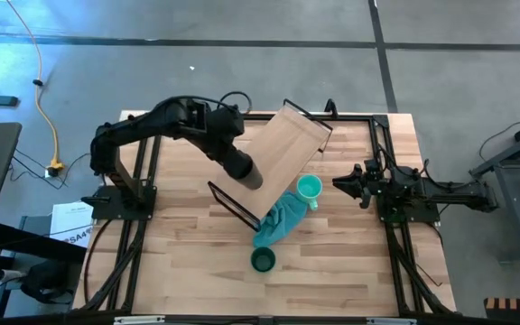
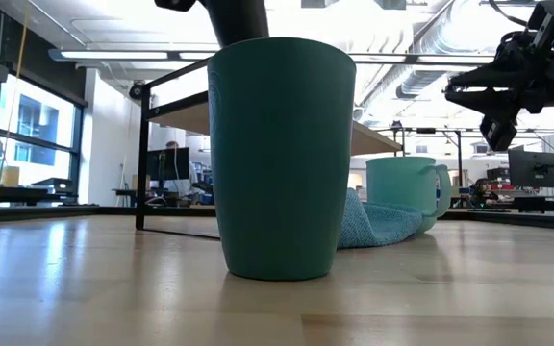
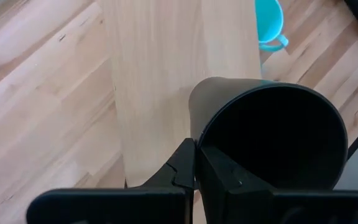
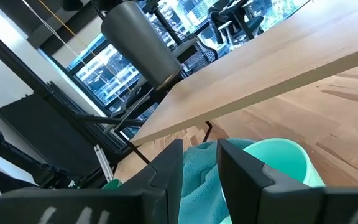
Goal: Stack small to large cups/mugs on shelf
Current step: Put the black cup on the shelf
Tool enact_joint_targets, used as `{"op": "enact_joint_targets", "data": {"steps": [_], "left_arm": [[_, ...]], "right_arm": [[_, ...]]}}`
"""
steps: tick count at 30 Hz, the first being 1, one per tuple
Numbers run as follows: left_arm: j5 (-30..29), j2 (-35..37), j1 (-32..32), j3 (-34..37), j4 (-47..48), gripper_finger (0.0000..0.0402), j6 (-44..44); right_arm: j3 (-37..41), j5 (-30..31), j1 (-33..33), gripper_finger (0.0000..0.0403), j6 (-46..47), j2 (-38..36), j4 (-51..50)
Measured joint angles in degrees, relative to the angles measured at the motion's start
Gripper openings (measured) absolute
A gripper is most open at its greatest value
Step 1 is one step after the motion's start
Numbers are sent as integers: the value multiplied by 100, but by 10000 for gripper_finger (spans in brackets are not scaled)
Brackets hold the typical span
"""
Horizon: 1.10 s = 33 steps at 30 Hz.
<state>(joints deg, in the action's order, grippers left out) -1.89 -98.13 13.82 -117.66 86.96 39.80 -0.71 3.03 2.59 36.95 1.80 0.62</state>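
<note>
My left gripper [image 1: 227, 149] is shut on the black cup [image 1: 245, 170] over the left part of the shelf [image 1: 289, 144], a light-wood board on black frame legs that stands slantwise on the table. The cup also shows in the right wrist view [image 4: 138, 38]. The mint mug [image 1: 309, 189] stands on the table by the shelf's near edge, against the teal cloth [image 1: 278, 223]. The dark green cup [image 1: 263, 261] stands upright nearer the front. My right gripper [image 1: 343, 183] is open and empty, level, just right of the mint mug. My left gripper pinches the black cup's wall at the rim [image 3: 195, 144], one finger [image 3: 229, 180] inside the cup and one finger [image 3: 180, 167] outside. The cup sticks out past the fingers, tilted, its base toward the near right, over the board [image 3: 179, 68].
The teal cloth [image 2: 373, 227] lies bunched between the mint mug [image 2: 407, 192] and the dark green cup [image 2: 279, 159]. The shelf's black frame legs [image 1: 233, 206] stick out at its near left end. Black arm frames stand at both table sides.
</note>
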Motion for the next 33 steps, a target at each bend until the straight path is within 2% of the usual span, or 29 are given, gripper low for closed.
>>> {"op": "enact_joint_targets", "data": {"steps": [11, 33], "left_arm": [[-2, -250, -73, 13, 177, 0, 37], [40, -231, -73, 8, 308, 0, 56]], "right_arm": [[0, 0, 0, 89, -101, 15, 0], [0, 0, 0, 89, -101, 13, 0]]}}
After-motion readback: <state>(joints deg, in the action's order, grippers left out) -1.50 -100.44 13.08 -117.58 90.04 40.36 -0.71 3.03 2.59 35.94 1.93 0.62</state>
